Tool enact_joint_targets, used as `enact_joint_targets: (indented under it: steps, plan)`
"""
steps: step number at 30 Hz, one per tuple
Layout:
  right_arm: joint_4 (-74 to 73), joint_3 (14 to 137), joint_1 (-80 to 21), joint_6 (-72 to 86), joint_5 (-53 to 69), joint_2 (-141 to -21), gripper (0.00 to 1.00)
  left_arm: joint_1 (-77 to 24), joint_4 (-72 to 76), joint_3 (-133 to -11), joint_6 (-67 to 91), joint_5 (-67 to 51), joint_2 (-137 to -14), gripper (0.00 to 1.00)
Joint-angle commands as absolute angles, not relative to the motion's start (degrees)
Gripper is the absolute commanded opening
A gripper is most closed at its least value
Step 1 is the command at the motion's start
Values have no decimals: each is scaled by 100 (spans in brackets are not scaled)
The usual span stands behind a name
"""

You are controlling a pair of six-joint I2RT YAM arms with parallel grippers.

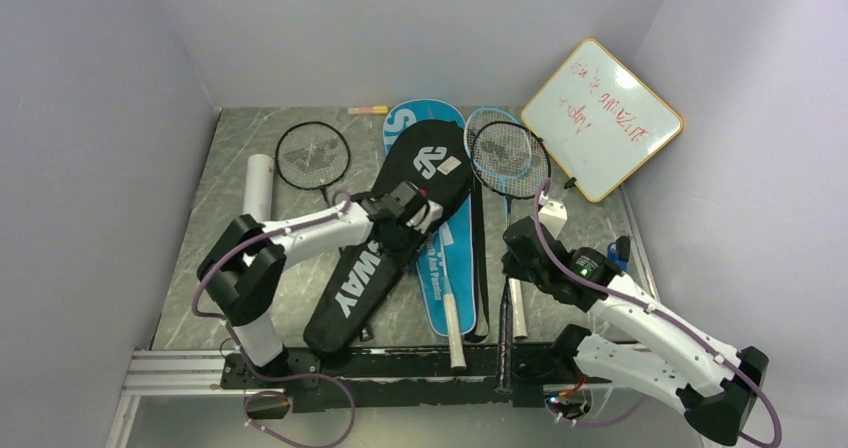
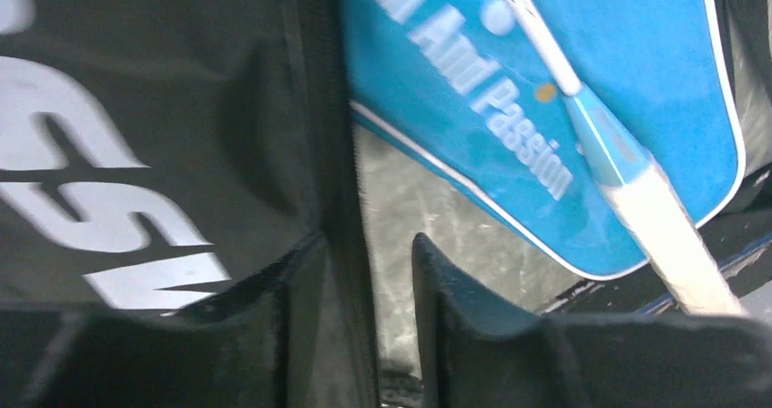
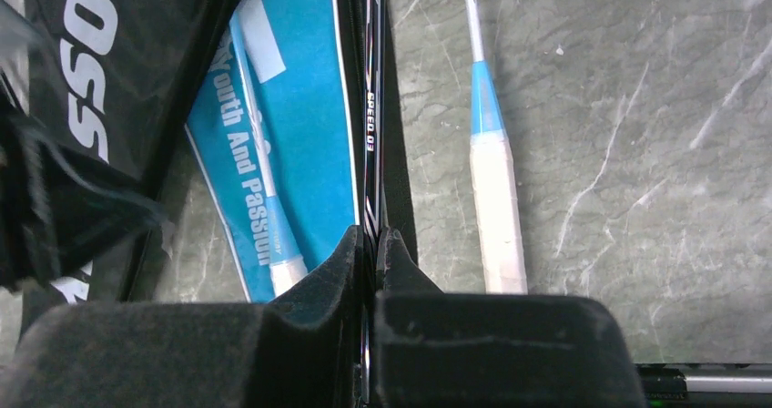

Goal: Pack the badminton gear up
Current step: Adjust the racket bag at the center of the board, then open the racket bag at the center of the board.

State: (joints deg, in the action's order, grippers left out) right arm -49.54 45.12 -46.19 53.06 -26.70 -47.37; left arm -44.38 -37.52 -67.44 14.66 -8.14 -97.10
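The black "CROSSWAY" cover (image 1: 385,238) lies slantwise over the blue cover (image 1: 455,258). My left gripper (image 1: 405,230) hangs at the black cover's right edge; in its wrist view (image 2: 369,262) the jaws stand apart with that edge (image 2: 339,271) against the left finger. My right gripper (image 1: 515,255) is shut on the thin shaft of a black racket (image 3: 371,107), well above the table (image 3: 369,239). A light-blue racket (image 3: 493,198) lies right of it. Another light-blue shaft with a white grip (image 2: 669,235) rests on the blue cover. A black racket (image 1: 313,155) and a white tube (image 1: 258,186) lie back left.
The wood-framed whiteboard (image 1: 603,118) leans in the back right corner. A small pink-yellow marker (image 1: 368,110) lies by the back wall. A small white part (image 1: 552,213) sits on my right gripper. Grey walls close in the left, back and right sides.
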Motion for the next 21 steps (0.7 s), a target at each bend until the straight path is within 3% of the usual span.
enact_joint_targets:
  steps: [1, 10, 21]
  plan:
    - [-4646, 4588, -4623, 5233, -2705, -4602, 0, -4871, -3947, -7113, 1307, -220, -9624, 50]
    - [-4642, 4522, -4621, 5172, -2707, -4421, 0, -5474, -4107, -7269, 1431, 1832, -9497, 51]
    - [-4622, 4551, -4623, 5124, -2689, -4447, 0, -5618, -4091, -7260, 1480, 2081, -9890, 51]
